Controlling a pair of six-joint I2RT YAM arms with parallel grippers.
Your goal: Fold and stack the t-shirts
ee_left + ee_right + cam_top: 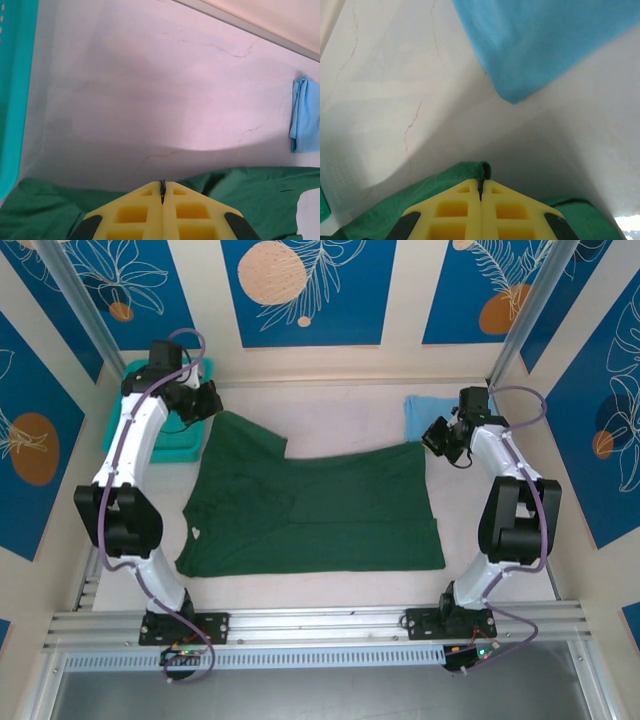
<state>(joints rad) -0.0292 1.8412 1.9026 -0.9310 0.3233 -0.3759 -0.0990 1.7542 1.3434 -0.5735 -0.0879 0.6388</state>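
- Now, dark green t-shirt (pixel 320 510) lies spread across the middle of the table (pixel 330 420).
- left gripper (pixel 162 189): fingers closed tight, pinching its far-left corner.
- right gripper (pixel 480 186): fingers closed tight on its far-right corner fold.
- light blue t-shirt (pixel 418 416): folded, far right, just beside the right gripper.

Blue leaf-print wall panels (pixel 340 310) (cream gaps)

Readable text or numbers: none. Small pale mark (pixel 196 533) at the green shirt's (pixel 310 505) left edge, too small to read.
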